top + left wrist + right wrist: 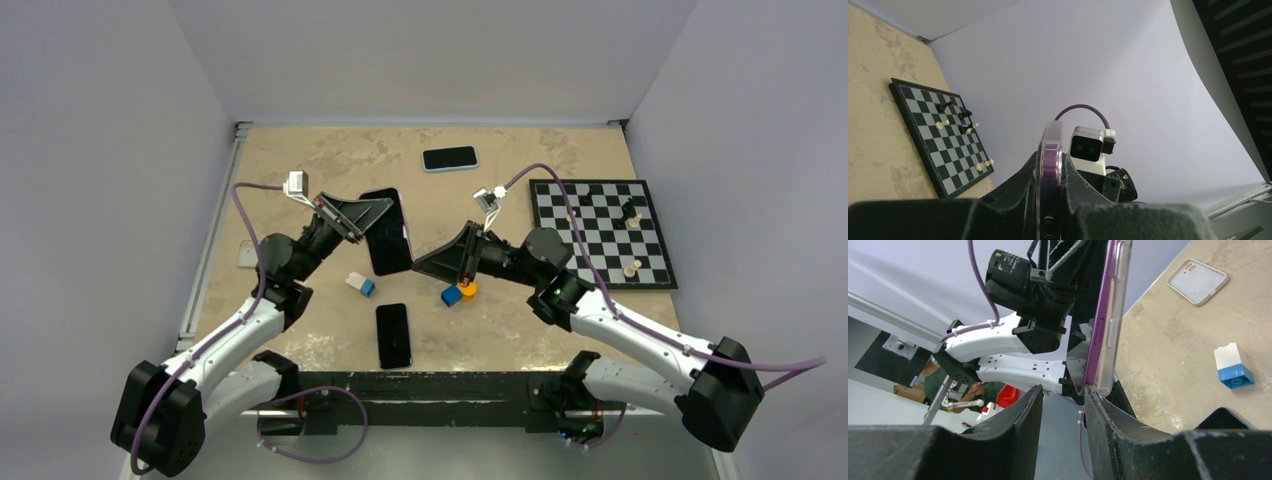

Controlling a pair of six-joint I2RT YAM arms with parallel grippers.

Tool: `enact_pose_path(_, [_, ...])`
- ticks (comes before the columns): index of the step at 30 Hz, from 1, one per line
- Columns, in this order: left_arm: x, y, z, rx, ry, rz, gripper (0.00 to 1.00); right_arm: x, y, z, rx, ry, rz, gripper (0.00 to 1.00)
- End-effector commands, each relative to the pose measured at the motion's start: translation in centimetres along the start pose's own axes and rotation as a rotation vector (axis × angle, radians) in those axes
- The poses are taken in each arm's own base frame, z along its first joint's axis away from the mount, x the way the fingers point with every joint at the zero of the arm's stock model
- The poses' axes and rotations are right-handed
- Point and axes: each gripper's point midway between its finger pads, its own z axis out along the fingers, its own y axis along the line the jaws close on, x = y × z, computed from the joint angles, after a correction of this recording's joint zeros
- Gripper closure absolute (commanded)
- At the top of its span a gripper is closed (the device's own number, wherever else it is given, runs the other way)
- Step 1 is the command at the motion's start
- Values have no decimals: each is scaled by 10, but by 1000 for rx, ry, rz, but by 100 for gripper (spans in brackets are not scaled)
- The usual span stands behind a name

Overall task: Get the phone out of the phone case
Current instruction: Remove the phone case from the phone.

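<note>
A purple phone point(1096, 335) in a clear phone case point(1115, 325) is held about level above the table. My left gripper point(1050, 200) is shut on its flat faces, and in the left wrist view I look along the cased phone's edge point(1050, 150). From the top camera the cased phone point(385, 235) is a dark slab at the middle, with the left gripper point(368, 218) on its left. My right gripper point(1063, 390) is open with nothing between its fingers. Its right finger point(1108, 415) touches a corner of the cased phone. In the top view the right gripper point(420, 262) sits at that corner.
On the table lie a phone in a light-blue case point(449, 158), a bare black phone point(393, 335), an empty pale case point(1198, 281), a blue-and-white block point(361, 285), a blue block point(451, 296) and an orange piece point(468, 289). A chessboard point(600, 232) with pieces lies right.
</note>
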Motion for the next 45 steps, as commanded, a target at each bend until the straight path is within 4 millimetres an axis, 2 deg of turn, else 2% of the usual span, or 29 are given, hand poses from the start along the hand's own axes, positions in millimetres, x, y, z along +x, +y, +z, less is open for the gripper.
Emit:
enact_pose_path(1, [-10,-54,1,164,-28,17,100,-8,-3,4,4,-31,-29,60])
enact_pose_path(5, [-9,-55,1,175,-27,4,100,-5,-10,5,20,-25,-25,59])
enact_pose_path(12, [-8,-53,2,173,-20,-5,100,-5,-8,10,-6,-15,-14,59])
enact_pose_path(21, [-3,-50,1,183,0,-28,100,-17,1,31,-77,-15,5,61])
enact_pose_path(24, [1,-45,-2,167,12,-10,100,-23,4,39,-112,-25,17,69])
enact_pose_path(25, [2,-44,-4,161,19,9,100,-25,6,40,-130,-26,22,75])
enact_pose_path(27, [7,-37,-7,119,39,44,99,-25,11,38,-161,-14,31,94])
enact_pose_path(28, [8,-32,-9,93,47,63,87,-24,13,37,-174,-4,43,100])
enact_pose_path(30, [12,-20,-15,37,65,107,61,-24,20,32,-204,5,53,100])
enact_pose_path(34, [21,-10,-29,18,123,226,25,-24,31,14,-244,11,74,100])
enact_pose_path(37, [32,-10,-37,33,195,312,16,-24,36,4,-253,23,79,100])
enact_pose_path(45, [63,-17,-64,159,363,496,20,-27,44,-14,-296,26,107,100])
